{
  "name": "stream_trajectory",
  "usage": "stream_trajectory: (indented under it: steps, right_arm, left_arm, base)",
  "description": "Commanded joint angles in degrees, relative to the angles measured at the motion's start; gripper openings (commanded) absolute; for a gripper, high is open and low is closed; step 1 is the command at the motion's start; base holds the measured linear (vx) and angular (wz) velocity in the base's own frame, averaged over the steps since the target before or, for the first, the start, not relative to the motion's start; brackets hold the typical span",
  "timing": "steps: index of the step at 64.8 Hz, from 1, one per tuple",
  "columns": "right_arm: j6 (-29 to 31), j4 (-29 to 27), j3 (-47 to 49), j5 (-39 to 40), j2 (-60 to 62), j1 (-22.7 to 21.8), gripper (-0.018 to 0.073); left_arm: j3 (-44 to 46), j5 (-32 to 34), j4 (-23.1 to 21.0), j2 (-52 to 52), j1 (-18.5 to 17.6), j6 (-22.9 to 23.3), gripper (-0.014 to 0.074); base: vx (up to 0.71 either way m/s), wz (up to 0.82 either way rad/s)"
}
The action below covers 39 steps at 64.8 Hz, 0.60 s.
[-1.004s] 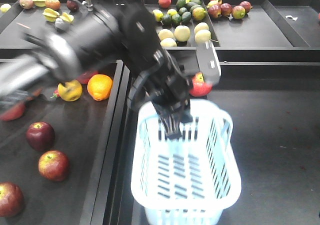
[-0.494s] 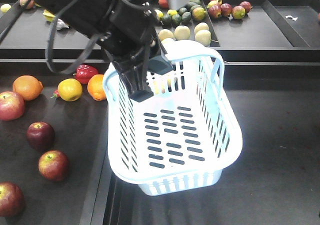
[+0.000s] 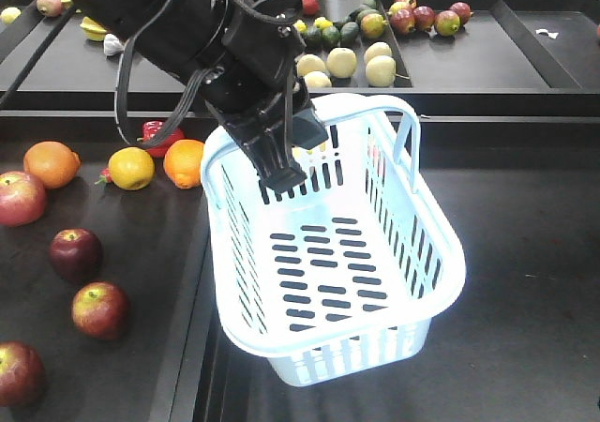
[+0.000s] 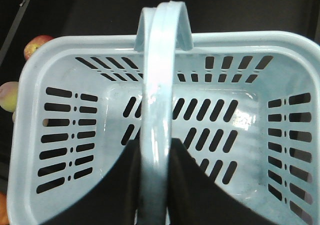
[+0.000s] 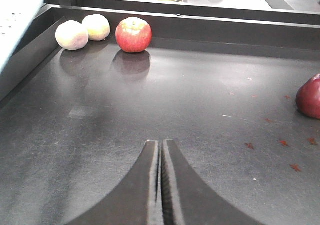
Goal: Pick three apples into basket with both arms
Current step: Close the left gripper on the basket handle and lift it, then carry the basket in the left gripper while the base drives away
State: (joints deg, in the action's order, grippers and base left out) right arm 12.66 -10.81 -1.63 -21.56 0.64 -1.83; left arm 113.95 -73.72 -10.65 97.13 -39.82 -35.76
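**Dark bench (image 3: pixel 525 281), basket (image 3: pixel 450 263) hoisted by its handle**

Black trays fill the front view. At the near left lie a maroon apple (image 3: pixel 75 253), a red-and-yellow apple (image 3: pixel 100 309) and a third apple (image 3: pixel 17 373) cut off by the corner. The left pincer (image 3: pixel 281 164) is clenched on the basket's handle and holds it tilted. The left arm (image 3: pixel 187 28) hides the far-left rim. The right pincer (image 5: pixel 161 150) is pressed together on nothing, low over the bench. A dark red fruit (image 5: pixel 310 96) is cropped at the right edge.

Shop-like produce stand: black trays (image 3: pixel 525 56) (sorted fruit (image 3: pixel 341 62)) and shopping basket (image 3: pixel 333 202).
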Motion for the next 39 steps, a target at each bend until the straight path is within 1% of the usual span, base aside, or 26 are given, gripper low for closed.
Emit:
stream_trajectory:
  steps: [1, 39]
  right_arm:
    - [0.1, -0.2, -0.2, 3.9, 0.7, 0.0, -0.0004]
    - [0.1, -0.2, -0.2, 3.9, 0.7, 0.0, -0.0004]
  left_arm:
    - [2.0, 2.0, -1.2, -2.6, -0.3, 0.6, -0.0006]
    - [2.0, 2.1, -1.2, -2.6, -0.3, 0.6, -0.0006]
  base:
    - [0.00, 0.00]
    - [0.00, 0.00]
